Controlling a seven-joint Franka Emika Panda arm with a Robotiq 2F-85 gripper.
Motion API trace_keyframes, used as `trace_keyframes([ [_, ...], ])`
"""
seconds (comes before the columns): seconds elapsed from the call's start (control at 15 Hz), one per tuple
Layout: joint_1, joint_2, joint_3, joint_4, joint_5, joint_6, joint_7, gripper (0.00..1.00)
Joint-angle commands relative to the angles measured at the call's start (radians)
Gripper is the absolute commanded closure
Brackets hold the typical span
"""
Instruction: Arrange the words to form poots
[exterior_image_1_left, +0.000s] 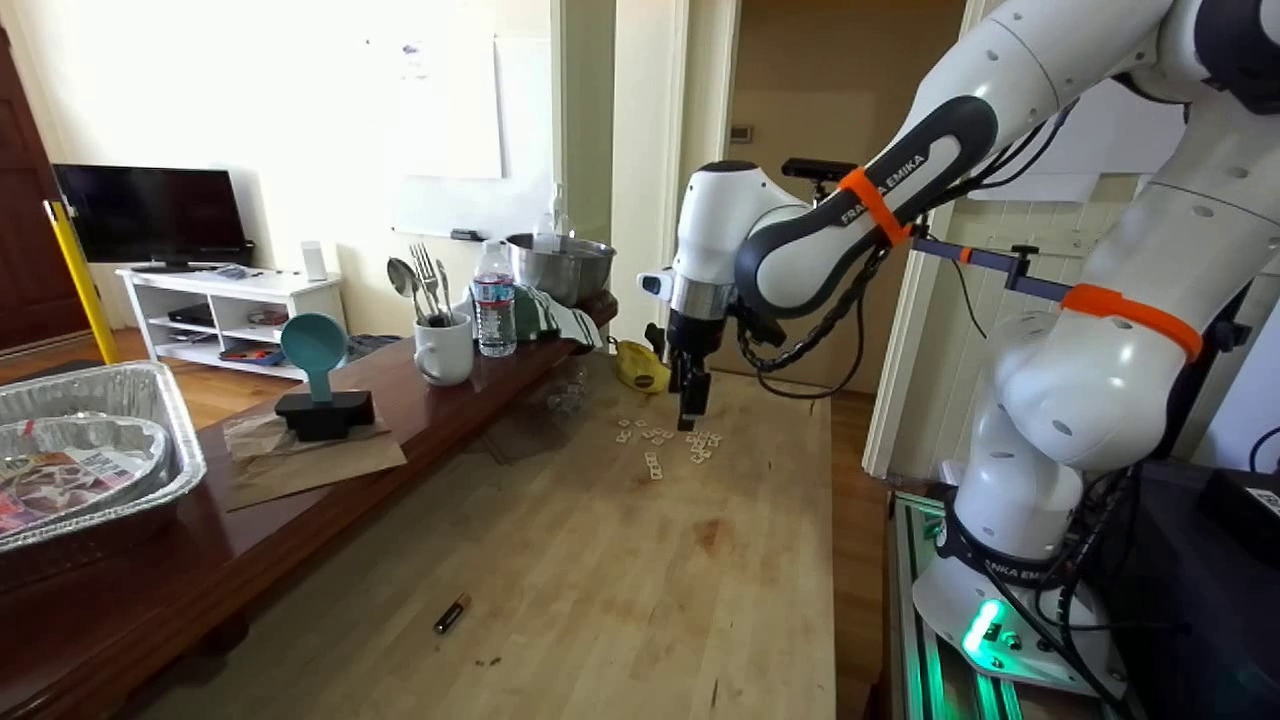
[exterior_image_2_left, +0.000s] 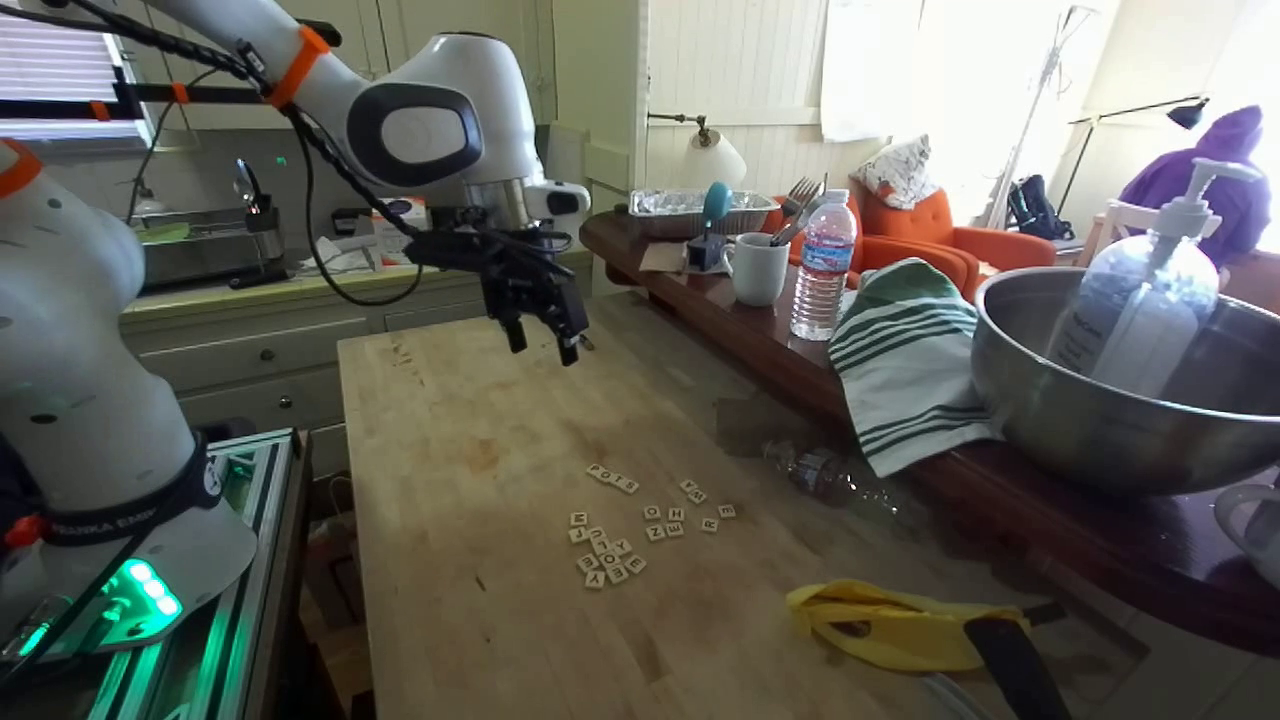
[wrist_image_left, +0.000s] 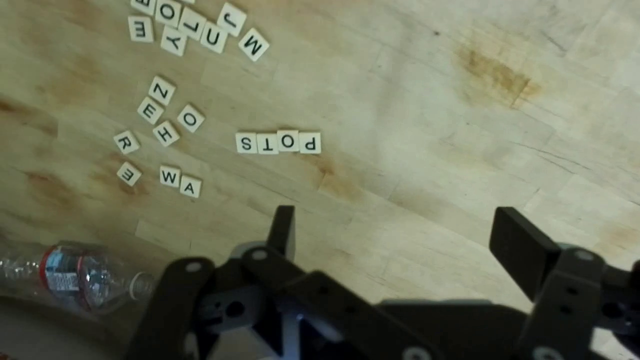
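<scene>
Black Robotiq gripper (wrist_image_left: 395, 225), nearest the wrist camera. Two fingers (wrist_image_left: 285, 232), spread wide; we see only the light wood table (wrist_image_left: 400, 125) in the gap, so it holds nothing. In both exterior views it hangs fingers-down above the tabletop, apart from everything on it.

Row of four letter tiles (wrist_image_left: 285, 141), flat on the table, edge to edge, slightly uneven. We read POTS, upside down in the wrist view.

O tile (wrist_image_left: 190, 118), loose, near the row's S end; H tile (wrist_image_left: 166, 133) just beside it.

W tile (wrist_image_left: 170, 176) and A tile (wrist_image_left: 190, 186), side by side.

Tile cluster (wrist_image_left: 192, 23), crowded, partly cut off by the wrist view's upper edge; we make out J, U, L and Y among others.

Clear plastic bottle (wrist_image_left: 65, 277), lying on its side on the table.

Cylindrical battery (exterior_image_1_left: 452, 613), black with a copper end, well apart from the tiles.

Yellow item (exterior_image_2_left: 890, 625), soft-looking, on the same table; its kind we cannot tell.

White mug (exterior_image_1_left: 443, 352), on the dark wood counter (exterior_image_1_left: 215, 545), with forks and spoons (exterior_image_1_left: 400, 277) upright in it.

Water bottle (exterior_image_1_left: 495, 310), standing just beside the mug.
</scene>
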Motion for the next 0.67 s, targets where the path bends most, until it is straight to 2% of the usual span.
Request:
trace_keyframes([
  [0.0,0.013,0.098,-0.067,-0.03,0.02,0.214,-0.103,0.0],
  [0.13,0.033,0.151,-0.114,-0.026,0.092,0.281,-0.157,0.0],
  [0.27,0.033,0.202,-0.134,-0.005,0.153,0.294,-0.158,0.0],
  [0.33,0.01,0.143,-0.104,-0.029,0.102,0.264,-0.137,0.0],
  [0.6,0.007,0.187,-0.111,-0.01,0.133,0.272,-0.143,0.0],
])
